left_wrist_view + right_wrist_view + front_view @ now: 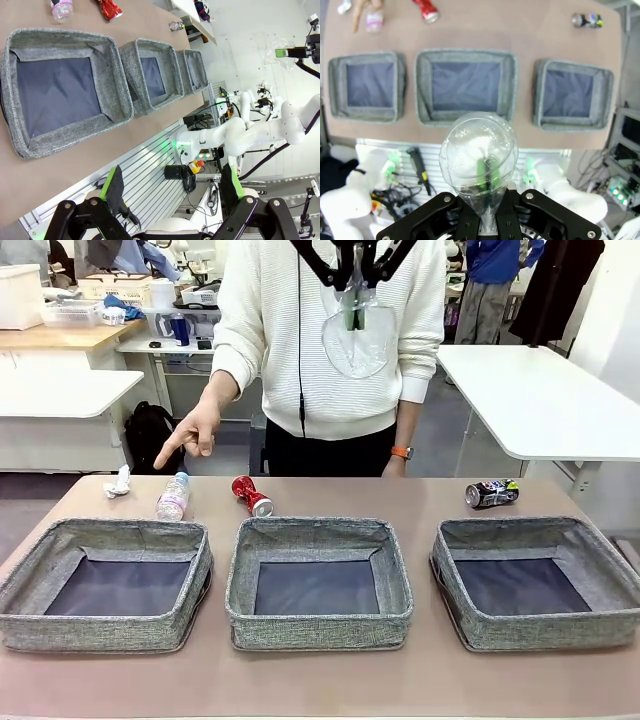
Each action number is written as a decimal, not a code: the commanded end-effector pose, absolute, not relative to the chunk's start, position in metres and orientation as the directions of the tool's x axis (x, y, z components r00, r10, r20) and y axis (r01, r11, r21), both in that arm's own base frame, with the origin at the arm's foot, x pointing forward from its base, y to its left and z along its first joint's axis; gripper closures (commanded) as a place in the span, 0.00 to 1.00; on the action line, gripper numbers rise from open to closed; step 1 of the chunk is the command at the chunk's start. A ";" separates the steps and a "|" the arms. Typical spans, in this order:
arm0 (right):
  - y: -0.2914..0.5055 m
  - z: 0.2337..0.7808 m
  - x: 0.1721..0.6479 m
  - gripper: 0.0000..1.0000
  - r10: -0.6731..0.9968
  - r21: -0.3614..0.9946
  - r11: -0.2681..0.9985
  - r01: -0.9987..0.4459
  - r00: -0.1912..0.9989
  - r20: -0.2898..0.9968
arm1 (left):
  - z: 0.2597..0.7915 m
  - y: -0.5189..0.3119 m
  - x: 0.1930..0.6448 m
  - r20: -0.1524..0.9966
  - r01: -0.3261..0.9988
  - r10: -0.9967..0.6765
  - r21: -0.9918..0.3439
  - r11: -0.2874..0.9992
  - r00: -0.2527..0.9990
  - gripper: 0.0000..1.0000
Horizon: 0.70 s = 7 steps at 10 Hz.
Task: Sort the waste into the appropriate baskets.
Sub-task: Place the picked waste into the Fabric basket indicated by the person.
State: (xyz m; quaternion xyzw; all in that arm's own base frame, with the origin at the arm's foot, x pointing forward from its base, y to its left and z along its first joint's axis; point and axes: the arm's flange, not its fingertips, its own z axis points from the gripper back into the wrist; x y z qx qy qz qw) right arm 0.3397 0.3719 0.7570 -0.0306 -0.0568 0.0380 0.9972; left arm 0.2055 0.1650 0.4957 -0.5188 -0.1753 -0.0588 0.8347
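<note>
High over the table's near side, my right gripper (pixel 352 312) is shut on a crushed clear plastic cup (pixel 357 340); in the right wrist view that cup (pixel 477 150) hangs above the middle basket (pixel 422 85). Three grey baskets (pixel 100 632) (pixel 320 630) (pixel 540 632) line the near side. Behind them lie crumpled white paper (pixel 118 483), a small pink-labelled bottle (pixel 173 497), a crushed red can (pixel 251 496) and a crushed black can (pixel 491 494). A person's hand (pixel 195 435) points at the small bottle. My left gripper (pixel 172 190) is open, off the table's near edge.
The person stands at the far edge, in the middle. The robot's base, cables and a metal frame (pixel 150 165) lie below the table's near edge. Bare tabletop (pixel 320 685) runs in front of the baskets and between them.
</note>
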 end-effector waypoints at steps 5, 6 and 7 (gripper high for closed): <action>0.399 0.744 0.349 0.99 0.204 -0.062 0.978 -0.198 0.970 0.132 | 0.498 0.163 0.206 0.375 0.303 0.084 -0.844 0.442 0.923 0.00; 0.438 0.727 0.358 0.99 0.350 -0.051 0.937 -0.346 0.925 0.146 | 0.498 0.163 0.206 0.375 0.303 0.084 -0.844 0.442 0.923 0.00; 0.489 0.703 0.361 0.99 0.525 -0.003 0.847 -0.531 0.837 0.157 | 0.498 0.163 0.206 0.375 0.303 0.084 -0.844 0.442 0.923 0.00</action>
